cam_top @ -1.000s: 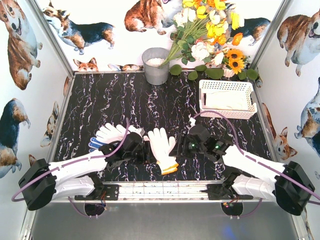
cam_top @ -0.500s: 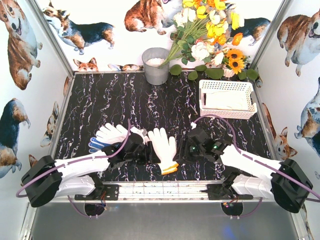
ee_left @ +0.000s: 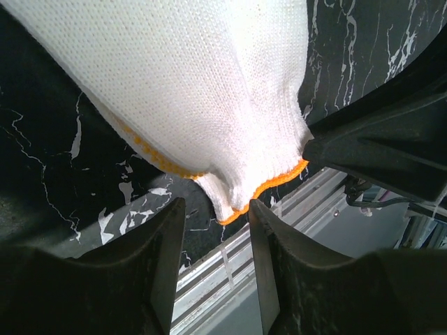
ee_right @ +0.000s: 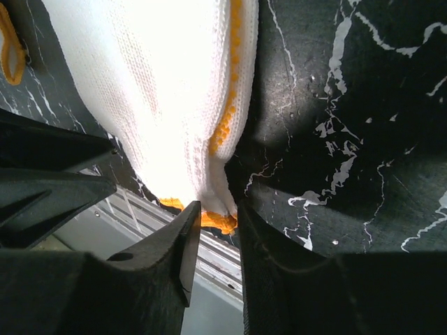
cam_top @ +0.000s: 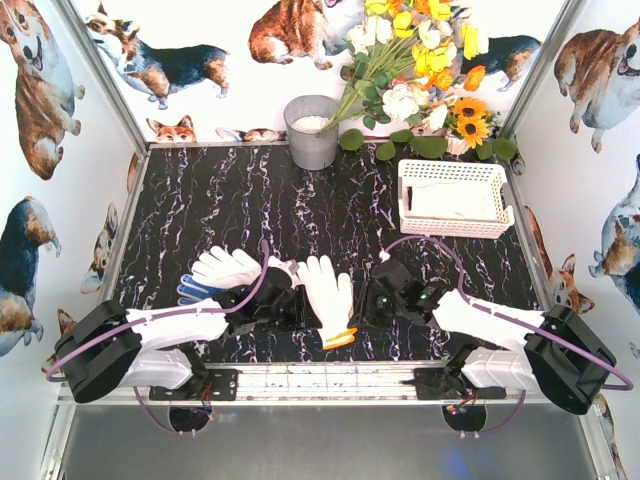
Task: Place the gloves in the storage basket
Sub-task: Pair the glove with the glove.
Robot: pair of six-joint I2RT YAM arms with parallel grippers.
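Glove (cam_top: pixel 322 290), seemingly limp light knit, lies on bench (cam_top: pixel 250 210) well apart from basket (cam_top: pixel 455 228), best held at its orange cuff (ee_right: pixel 225 125), which right pincer (ee_right: pixel 218 209) is closing on while left pincer (ee_left: pixel 215 206) straddles it, whether clamped I cannot tell.

Both arms same build. Left arm (cam_top: pixel 180 330): smooth white link shells, fat round black motor housing (cam_top: pixel 90 352) at the outer jt, black wrist block. Right arm (cam_top: pixel 490 320) alike, w/ small green LEDs (cam_top: pixel 385 294) lit on its black wrist. Thin purple cable (cam_top: pixel 200 310) runs along each arm, arching free nr the wrist. Black bases (cam_top: pixel 190 385) at the near edge. Left gripper (ee_left: pixel 214 209) & right gripper (ee_right: pixel 218 209): matte black plastic fingers (ee_left: pixel 157 265), flat-faced, tapering to blunt tips, inner edges catching grey light.
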